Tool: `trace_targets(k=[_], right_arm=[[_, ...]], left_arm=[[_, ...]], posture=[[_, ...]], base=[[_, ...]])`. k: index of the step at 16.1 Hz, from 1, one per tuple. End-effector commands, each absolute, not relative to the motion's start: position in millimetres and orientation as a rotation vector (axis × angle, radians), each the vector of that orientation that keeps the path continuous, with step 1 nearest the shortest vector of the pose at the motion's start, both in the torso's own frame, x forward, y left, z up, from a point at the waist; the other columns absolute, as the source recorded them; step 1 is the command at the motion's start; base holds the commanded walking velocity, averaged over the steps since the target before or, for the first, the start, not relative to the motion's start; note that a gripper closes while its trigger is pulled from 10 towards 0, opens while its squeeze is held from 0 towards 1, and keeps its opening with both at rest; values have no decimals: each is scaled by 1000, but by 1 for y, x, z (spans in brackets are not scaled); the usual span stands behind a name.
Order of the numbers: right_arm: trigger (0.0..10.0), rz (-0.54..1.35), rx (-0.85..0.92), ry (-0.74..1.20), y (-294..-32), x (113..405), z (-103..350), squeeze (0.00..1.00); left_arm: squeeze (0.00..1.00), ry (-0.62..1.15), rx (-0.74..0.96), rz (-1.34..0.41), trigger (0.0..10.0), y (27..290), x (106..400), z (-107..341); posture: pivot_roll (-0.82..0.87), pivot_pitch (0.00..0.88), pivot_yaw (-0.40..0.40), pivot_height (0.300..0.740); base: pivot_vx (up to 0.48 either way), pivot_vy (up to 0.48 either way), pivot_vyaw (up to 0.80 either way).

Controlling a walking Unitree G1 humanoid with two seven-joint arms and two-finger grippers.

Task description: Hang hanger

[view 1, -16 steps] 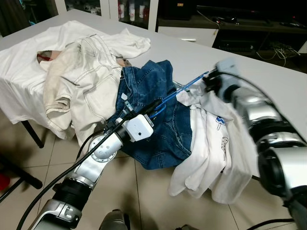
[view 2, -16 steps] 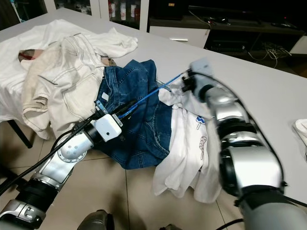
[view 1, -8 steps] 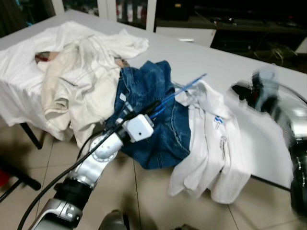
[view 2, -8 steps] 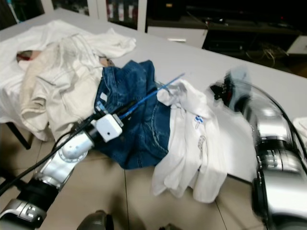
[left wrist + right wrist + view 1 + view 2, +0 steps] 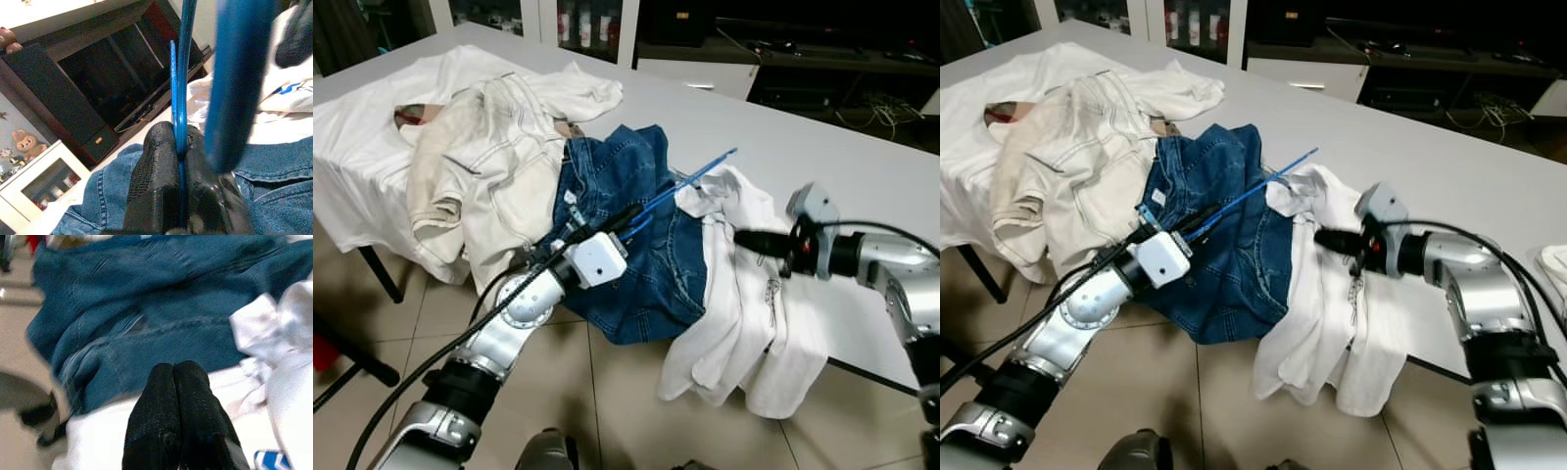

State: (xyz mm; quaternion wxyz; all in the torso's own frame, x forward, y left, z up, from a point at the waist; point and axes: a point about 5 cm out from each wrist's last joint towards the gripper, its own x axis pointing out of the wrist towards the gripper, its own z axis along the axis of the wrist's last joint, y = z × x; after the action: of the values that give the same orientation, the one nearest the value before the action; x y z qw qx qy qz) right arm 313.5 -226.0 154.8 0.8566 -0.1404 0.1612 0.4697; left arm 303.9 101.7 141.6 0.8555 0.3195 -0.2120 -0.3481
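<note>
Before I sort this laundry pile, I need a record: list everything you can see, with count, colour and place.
Hanger: one, blue, over the jeans, held by the left gripper.
Jeans: one, blue denim, table edge, centre.
Shirt: one, white, draped off the edge beside the jeans.
Trousers: one, cream, left of the jeans.
White cloth: one, beneath the trousers.
Table: one, grey.
Left gripper: shut on the hanger.
Right gripper: shut, empty, above the shirt.

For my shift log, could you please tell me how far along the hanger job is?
Done: the left claw is shut on the blue hanger, whose far end is free above the white shirt. In hand: the right claw, shut and empty, hovers over that shirt. Left: hanging it up; the shirt lies on the table.
</note>
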Motion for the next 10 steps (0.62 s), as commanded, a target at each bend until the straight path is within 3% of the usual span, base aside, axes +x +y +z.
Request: trace_targets(k=[1,5,6,7,8,10], right_arm=[[0,1000,-360,362,-232,310,157,0],[157,1038,-405,430,-240,300,154,0],[3176,1024,-421,464,-239,300,146,0],[3569,965,-419,494,-240,307,138,0],[3608,904,-415,512,-241,313,132,0],[1608,727,-405,527,-243,330,126,0]], left_arm=[[0,-453,682,-742,10000,100,304,142],[0,-453,685,-738,10000,102,304,143],[0,-455,685,-739,10000,101,304,143],[0,-459,685,-740,10000,100,305,144],[0,-461,684,-740,10000,100,305,145],[0,-463,686,-742,10000,99,305,145]], posture=[[106,0,-92,710],[113,0,-92,710],[113,0,-91,710],[113,0,-90,710],[113,0,-88,710],[117,0,-88,710]], base=[[0,0,0],[0,0,0],[0,0,0],[0,0,0],[0,0,0],[0,0,0]])
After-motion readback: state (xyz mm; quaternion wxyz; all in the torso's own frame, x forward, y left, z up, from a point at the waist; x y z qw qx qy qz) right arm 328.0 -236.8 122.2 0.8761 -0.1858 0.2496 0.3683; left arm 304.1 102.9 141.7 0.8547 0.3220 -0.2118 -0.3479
